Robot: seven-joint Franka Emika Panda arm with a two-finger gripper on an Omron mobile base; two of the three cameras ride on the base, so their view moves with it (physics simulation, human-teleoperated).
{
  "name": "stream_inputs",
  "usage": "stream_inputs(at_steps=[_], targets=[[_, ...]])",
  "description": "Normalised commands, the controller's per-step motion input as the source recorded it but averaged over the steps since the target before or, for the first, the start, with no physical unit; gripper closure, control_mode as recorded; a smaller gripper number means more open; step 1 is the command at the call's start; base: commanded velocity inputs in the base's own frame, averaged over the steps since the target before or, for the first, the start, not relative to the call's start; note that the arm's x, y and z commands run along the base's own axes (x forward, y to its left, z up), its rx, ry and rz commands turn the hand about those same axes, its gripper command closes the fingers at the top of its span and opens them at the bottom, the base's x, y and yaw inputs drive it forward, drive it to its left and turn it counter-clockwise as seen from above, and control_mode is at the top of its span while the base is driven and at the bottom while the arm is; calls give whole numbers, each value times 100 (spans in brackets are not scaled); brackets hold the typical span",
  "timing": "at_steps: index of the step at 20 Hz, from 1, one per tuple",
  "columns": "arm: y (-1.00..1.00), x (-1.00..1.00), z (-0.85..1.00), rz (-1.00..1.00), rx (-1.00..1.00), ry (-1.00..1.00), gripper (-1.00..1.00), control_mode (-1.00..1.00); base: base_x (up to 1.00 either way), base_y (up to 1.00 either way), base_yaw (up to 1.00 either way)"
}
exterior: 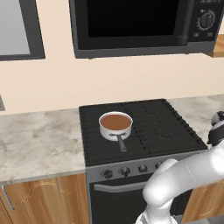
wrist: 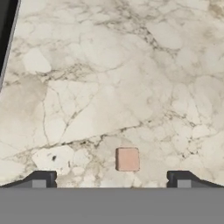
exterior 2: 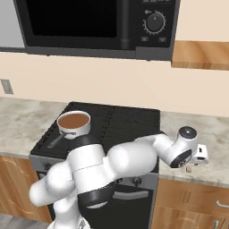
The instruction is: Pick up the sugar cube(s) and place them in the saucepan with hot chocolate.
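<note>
Gripper (wrist: 111,179) (tips barely showing) spread wide above sugar cube (wrist: 127,158).

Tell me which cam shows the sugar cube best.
Hand view: the sugar cube lies unobstructed on the marble counter, between the open gripper fingertips. Right base view shows a tiny speck under the hand; left base view gives nothing usable.

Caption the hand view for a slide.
Open claw poised over a sugar cube lying on the marble counter.
</note>
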Motion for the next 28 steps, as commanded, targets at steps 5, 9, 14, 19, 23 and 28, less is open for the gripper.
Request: stream_inputs(at_steps=[5,9,14,19,23,28], targets=[[-12,9,-3,0,0,0,-100,-100,0,0,0],[-1,6,-20,0,0,2,-100,-100,0,0,0],[-4,0,-21,0,0,5,-100,-100,0,0,0],[-3,2,-17,0,0,6,-100,-100,0,0,0],[-6,4,-9,0,0,6,-100,-100,0,0,0],[-8,0,-3,0,4,1,-100,-100,0,0,0]])
